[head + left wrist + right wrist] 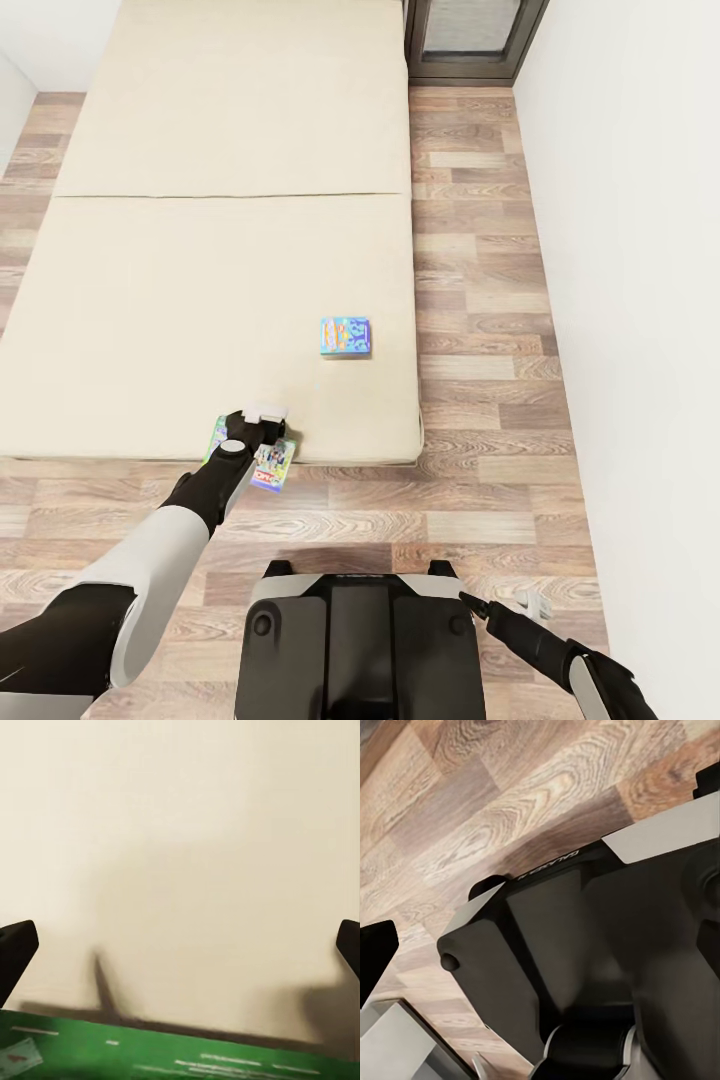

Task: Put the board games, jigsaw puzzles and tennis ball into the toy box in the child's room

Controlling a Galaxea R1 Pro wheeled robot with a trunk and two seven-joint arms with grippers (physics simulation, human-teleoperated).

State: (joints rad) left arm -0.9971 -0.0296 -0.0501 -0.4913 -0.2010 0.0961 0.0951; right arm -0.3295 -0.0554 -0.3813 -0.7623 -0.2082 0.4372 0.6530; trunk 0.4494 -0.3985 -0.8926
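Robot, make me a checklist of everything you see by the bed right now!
Surface: beige bed, mattress with a seam across; wood-plank floor around it.
Job's things: blue-and-orange game flat on the bed near its right edge; green game at the bed's near edge, overhanging the floor, under the left gripper; its green face shows in the left wrist view.
Clutter: nothing seen.
Grippers: left gripper at the green game, fingers spread wide; right gripper low beside the robot's base, open or shut cannot be told.
Cables: nothing seen.
Surroundings: white wall on the right, dark-framed unit past the bed.
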